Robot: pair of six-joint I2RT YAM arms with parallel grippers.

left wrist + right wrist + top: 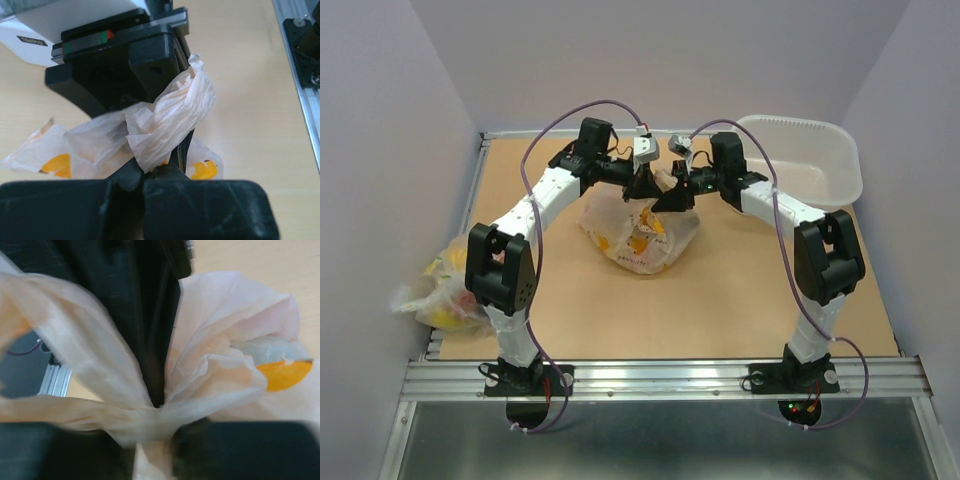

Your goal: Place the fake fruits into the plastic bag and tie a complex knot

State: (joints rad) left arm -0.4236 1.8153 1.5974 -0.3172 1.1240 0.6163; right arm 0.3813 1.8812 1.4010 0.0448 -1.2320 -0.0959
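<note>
The plastic bag [638, 235], cream-white with orange-yellow prints, sits bulging at the middle of the brown table. Both grippers meet over its top. My left gripper [642, 188] is shut on a twisted strip of the bag's handle [170, 122], seen in the left wrist view. My right gripper [672, 198] is closing on the other bunched handle [150, 422]; the film fans out from its jaws in the right wrist view. The bag's body [265, 365] with an orange print lies beyond. The fruits inside are hidden. A finished knot cannot be made out.
A white rigid plastic tub [810, 160] stands at the back right. A second similar bag [445, 285] with yellow contents lies over the table's left edge. Aluminium rails [670, 375] run along the near edge.
</note>
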